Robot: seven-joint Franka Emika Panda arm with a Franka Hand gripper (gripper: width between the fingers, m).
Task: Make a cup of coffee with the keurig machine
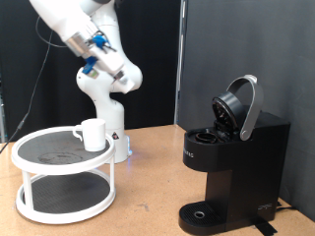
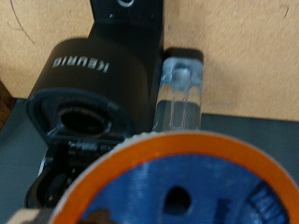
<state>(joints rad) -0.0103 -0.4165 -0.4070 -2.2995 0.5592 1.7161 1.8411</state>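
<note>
The black keurig machine [image 1: 232, 167] stands at the exterior view's right with its rounded lid [image 1: 242, 104] hinged up and the pod chamber open. The white cup [image 1: 92, 134] stands on the top tier of a white round rack [image 1: 64, 157] at the left. The arm rises out of the top left of that view, and the gripper shows near the top. In the wrist view a large blue disc with an orange rim [image 2: 177, 182] fills the foreground, very close to the camera and hiding the fingers. Beyond it is the keurig machine [image 2: 93, 70] with its open chamber [image 2: 82, 119].
The rack has two tiers with dark mesh shelves. A clear water tank [image 2: 179, 93] sits on the machine's side. The round drip base [image 1: 202, 213] is bare. The wooden table [image 1: 148, 197] lies between rack and machine, with a black curtain behind.
</note>
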